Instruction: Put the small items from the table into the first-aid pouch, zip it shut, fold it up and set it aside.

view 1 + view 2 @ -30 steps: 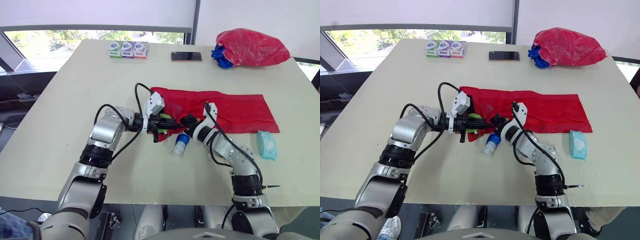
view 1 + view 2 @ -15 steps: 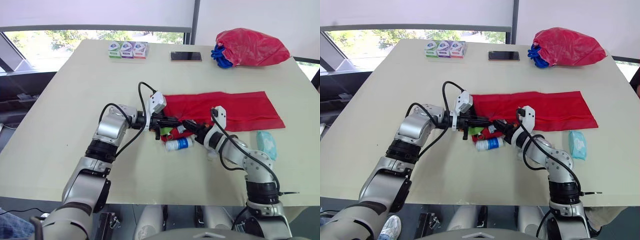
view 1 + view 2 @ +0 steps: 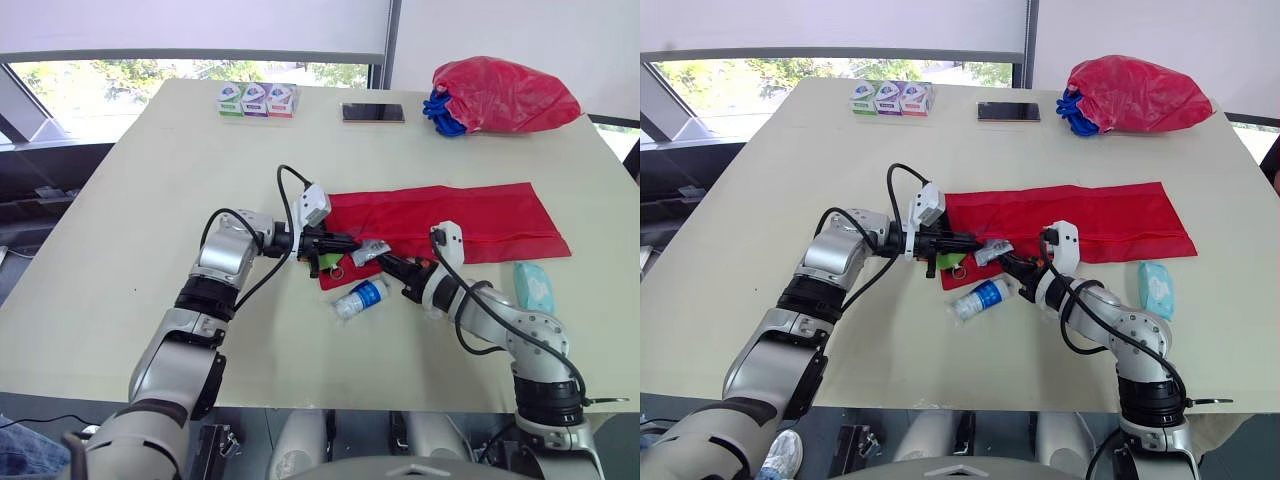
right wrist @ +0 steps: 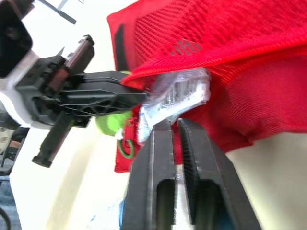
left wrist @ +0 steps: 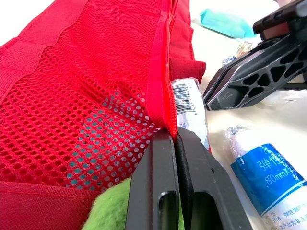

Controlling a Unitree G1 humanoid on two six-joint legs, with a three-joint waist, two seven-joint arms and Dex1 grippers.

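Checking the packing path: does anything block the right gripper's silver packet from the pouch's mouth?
Nothing visible does. The left gripper pinches the pouch by its mesh edge, and the packet sits right at the mouth.

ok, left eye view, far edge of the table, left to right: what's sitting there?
Row of three small boxes → black phone → red plastic bag.

Pale table (image 3: 120,250). Beyond its far edge: window (image 3: 110,75) showing daylit foliage, white blind (image 3: 190,25) lowered above. White wall (image 3: 520,35) beyond the table's far right corner.
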